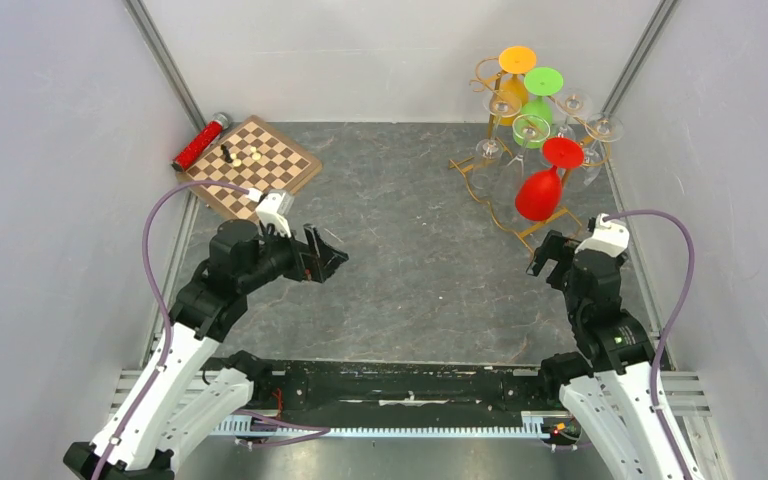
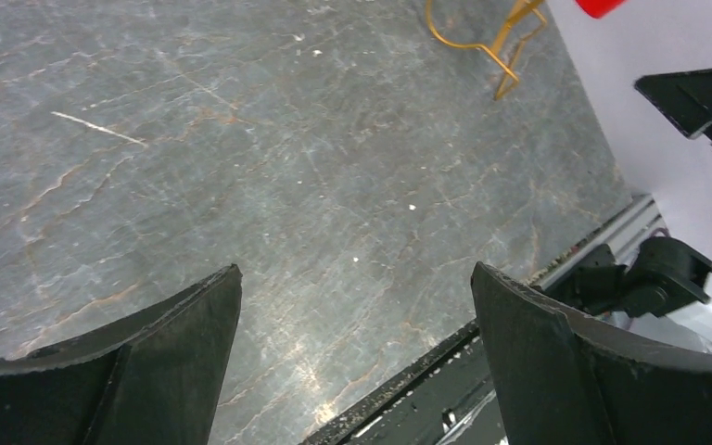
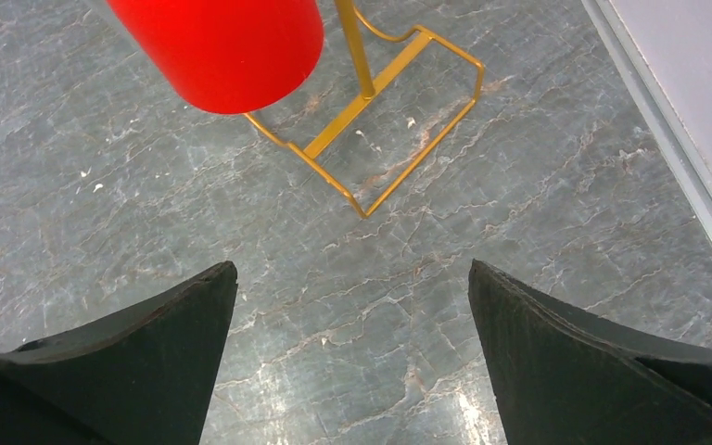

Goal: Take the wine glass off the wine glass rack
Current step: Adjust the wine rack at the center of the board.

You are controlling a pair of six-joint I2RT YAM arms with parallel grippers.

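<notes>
Nearest the arm bases, left gripper (image 1: 328,258) and right gripper (image 1: 550,256) both spread wide and empty above the grey table (image 1: 415,260). Just beyond the right gripper, gold wine glass rack (image 3: 355,46) standing at the table's far right, red wine glass (image 1: 539,196) hanging bowl-down on its near side, green, orange and clear glasses behind. Far left, chessboard (image 1: 265,165) beside a red cylinder (image 1: 200,143).
</notes>
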